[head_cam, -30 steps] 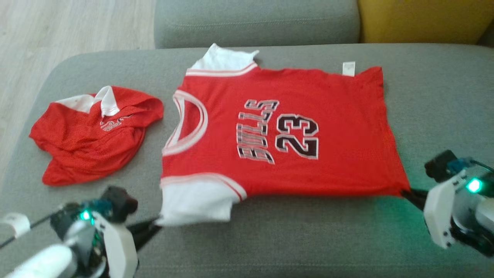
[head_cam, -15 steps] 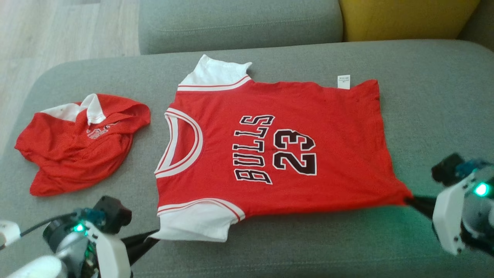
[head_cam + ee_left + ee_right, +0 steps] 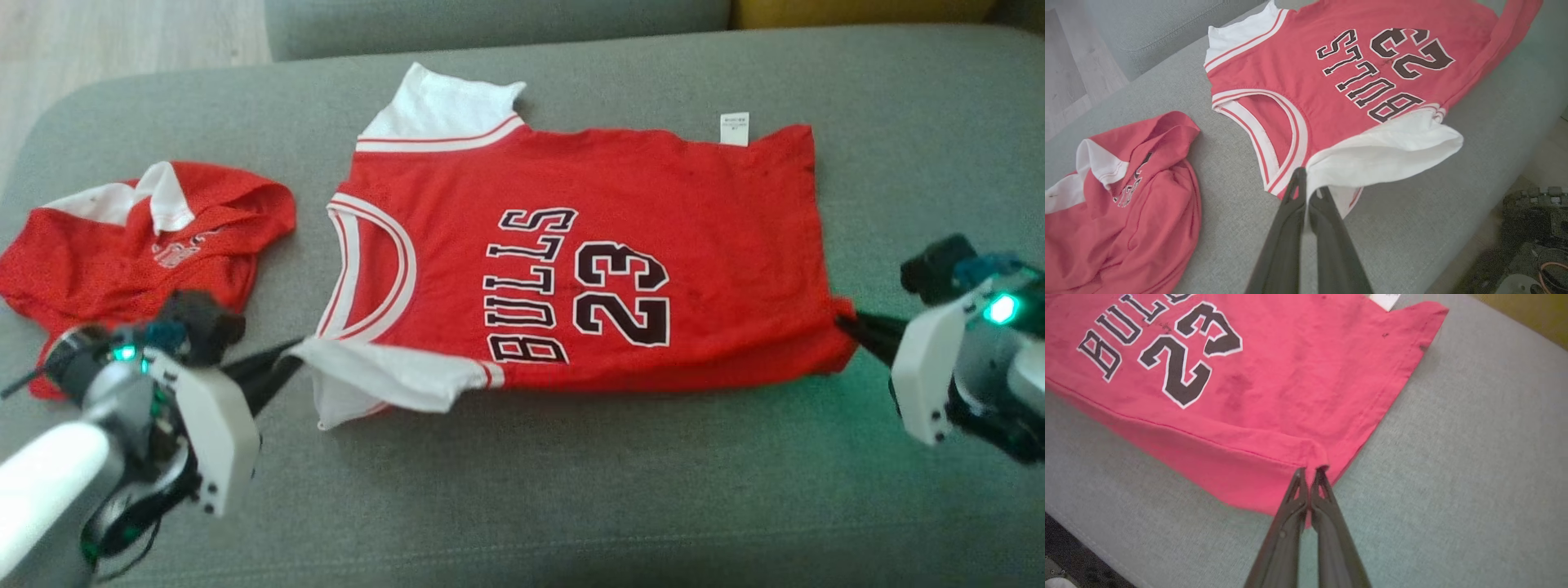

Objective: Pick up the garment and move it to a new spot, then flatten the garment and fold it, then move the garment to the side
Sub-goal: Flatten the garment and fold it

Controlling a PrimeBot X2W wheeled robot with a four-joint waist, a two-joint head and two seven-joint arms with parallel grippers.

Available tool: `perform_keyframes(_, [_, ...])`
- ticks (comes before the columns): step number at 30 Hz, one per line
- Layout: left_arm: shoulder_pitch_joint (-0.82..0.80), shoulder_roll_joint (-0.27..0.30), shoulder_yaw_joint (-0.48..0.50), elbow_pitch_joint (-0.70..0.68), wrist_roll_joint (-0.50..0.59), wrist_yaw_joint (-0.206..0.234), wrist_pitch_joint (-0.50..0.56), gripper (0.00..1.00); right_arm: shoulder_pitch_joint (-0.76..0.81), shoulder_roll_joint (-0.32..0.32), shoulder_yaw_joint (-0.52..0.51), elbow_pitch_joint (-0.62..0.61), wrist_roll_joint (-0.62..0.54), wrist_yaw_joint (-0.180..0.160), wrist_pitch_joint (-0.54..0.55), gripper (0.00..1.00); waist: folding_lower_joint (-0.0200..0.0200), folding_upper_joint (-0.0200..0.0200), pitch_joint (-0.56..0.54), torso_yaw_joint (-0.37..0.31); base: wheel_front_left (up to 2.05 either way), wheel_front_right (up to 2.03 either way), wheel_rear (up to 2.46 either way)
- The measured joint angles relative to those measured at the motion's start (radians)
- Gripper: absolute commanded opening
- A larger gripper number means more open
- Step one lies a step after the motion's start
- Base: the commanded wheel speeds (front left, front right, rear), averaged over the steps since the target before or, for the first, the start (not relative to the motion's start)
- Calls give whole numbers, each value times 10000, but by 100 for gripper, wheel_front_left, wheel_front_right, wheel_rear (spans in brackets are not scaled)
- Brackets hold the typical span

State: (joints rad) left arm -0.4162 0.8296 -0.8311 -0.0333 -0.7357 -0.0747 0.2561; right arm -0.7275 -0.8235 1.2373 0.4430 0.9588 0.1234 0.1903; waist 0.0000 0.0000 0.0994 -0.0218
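I am working over the grey sofa seat (image 3: 522, 506). The red Bulls 23 jersey (image 3: 653, 188) is lying on it spread print-up, ahead of my two tools and stretched between them. A second, crumpled red garment (image 3: 98, 253) is sitting just beyond my left tool (image 3: 1308, 183), on its outer side and apart from the jersey.

My left tool is clamping together on the jersey's near white sleeve (image 3: 384, 380), which is hanging lifted and curling above the seat. My right tool (image 3: 1310, 471) is pinching shut on the near hem corner (image 3: 1314, 451), raising it into a small ridge.

I am judging the moving and flattening done, since the body is lying smooth. The fold is only starting: the near long edge is lifted slightly at its ends, but no layer is covering the print yet. What I am reading as left is carrying that edge across toward the far side, where the white care label (image 3: 735, 129) is sticking out, finishing the fold, and shifting the bundle aside.
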Motion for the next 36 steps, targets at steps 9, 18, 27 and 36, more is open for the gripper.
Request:
perform_keyframes(9, [-1527,-986,-17,1582,556,-127,-173,0,-756,546,186,704,-236,0,-65,0,0,0,642,-213,0,0,0])
perform_keyframes(18, [-2917,-1526,-314,3204,988,-412,-476,0,-1389,1285,422,1354,-663,0,-360,0,2,0,1334,-589,0,0,0])
perform_keyframes(27, [-3722,-1868,-675,4514,1185,-491,-742,0,-1849,1737,456,2092,-880,0,-995,44,1,0,1665,-935,0,0,0])
perform_keyframes(36, [-3876,-2554,-391,5670,1346,211,-1964,100,-1852,2270,63,3078,-353,0,-2297,100,2,0,1590,-846,0,0,0])
